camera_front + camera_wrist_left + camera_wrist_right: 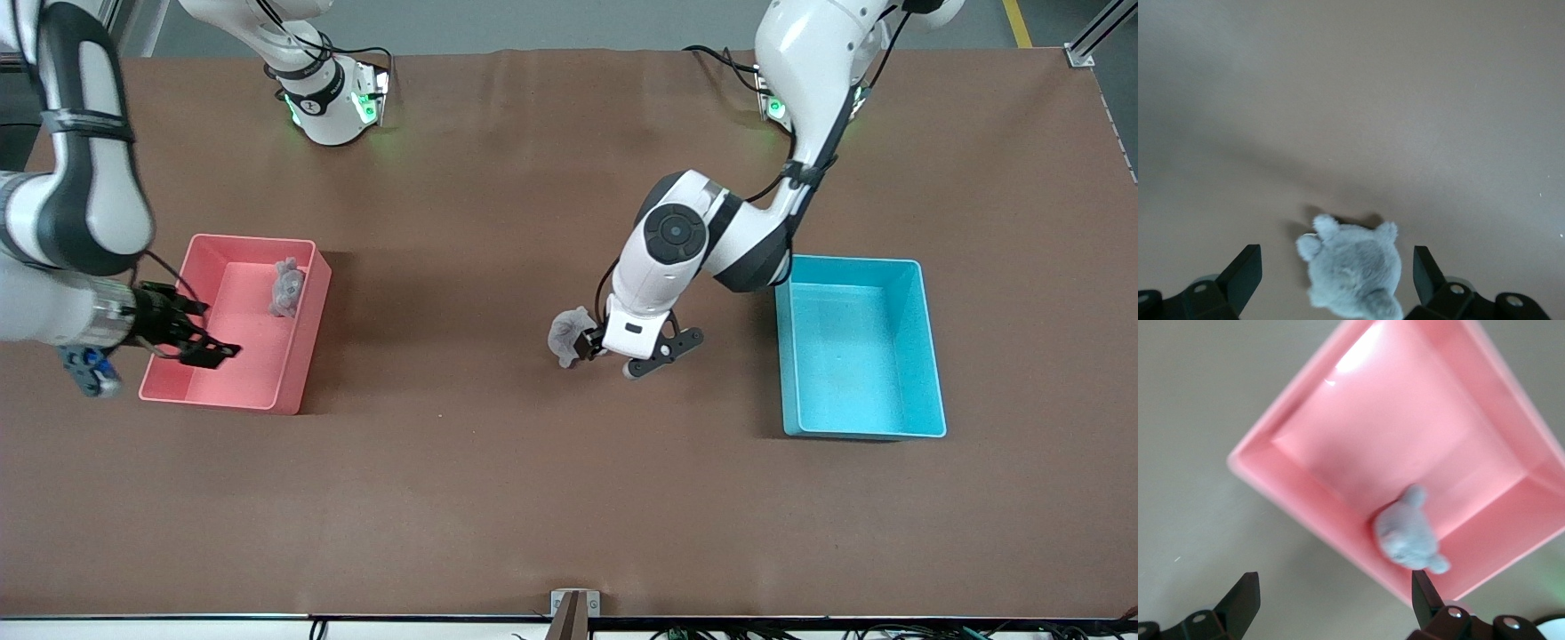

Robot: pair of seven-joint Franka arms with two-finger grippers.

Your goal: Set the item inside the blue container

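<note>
The blue container (929, 356) stands empty toward the left arm's end of the table. A small grey plush toy (567, 334) lies on the table's middle. My left gripper (594, 345) is well above it and open. In the left wrist view the plush toy (1351, 277) sits between the left gripper's (1336, 267) two fingers, with a gap on each side. My right gripper (203, 349) is open over the pink bin's (222, 382) outer wall and holds nothing; in the right wrist view the right gripper (1333, 587) frames bare table and the pink bin's rim.
A second grey plush toy (286, 286) lies inside the pink bin (1405, 433), against its wall; the right wrist view shows that second toy (1405, 533) too. Bare brown table lies between the left gripper and the blue container.
</note>
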